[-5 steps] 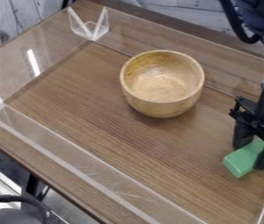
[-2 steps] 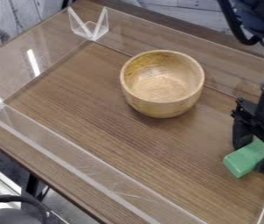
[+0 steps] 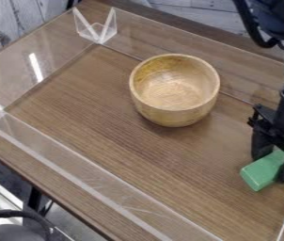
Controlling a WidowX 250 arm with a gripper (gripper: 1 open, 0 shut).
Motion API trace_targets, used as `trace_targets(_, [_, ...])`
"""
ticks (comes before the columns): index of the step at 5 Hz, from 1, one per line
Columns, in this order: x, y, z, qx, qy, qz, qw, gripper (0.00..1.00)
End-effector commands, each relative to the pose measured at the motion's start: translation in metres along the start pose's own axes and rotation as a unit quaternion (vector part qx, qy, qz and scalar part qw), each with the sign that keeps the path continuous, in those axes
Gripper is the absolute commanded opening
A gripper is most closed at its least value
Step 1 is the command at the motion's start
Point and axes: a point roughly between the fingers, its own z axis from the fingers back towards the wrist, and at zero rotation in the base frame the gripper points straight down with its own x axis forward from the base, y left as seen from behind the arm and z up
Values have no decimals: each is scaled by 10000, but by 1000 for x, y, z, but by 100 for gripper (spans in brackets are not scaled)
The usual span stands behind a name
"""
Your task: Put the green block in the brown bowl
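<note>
The green block (image 3: 262, 175) lies on the wooden table near its right edge, a mint-green bar tilted on the diagonal. My gripper (image 3: 277, 158) points straight down over the block's far end, its black fingers closed on that end, which they hide. The brown bowl (image 3: 170, 114), round and light tan with nothing in it, stands upright in the middle of the table, to the left of the gripper and a little further back, a short gap away.
Low clear acrylic walls (image 3: 56, 155) run along the left and front edges of the wooden table (image 3: 88, 118). A small clear plastic stand (image 3: 94, 26) sits at the back left corner. The arm's dark body (image 3: 273, 28) rises at the upper right.
</note>
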Motion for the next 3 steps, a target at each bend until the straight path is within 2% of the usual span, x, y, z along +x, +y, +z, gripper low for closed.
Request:
trace_targets(1, [4, -1, 20, 31, -306, -50, 9995, 0])
trace_targets(3, [-2, -1, 52, 153, -601, -62, 9981, 0])
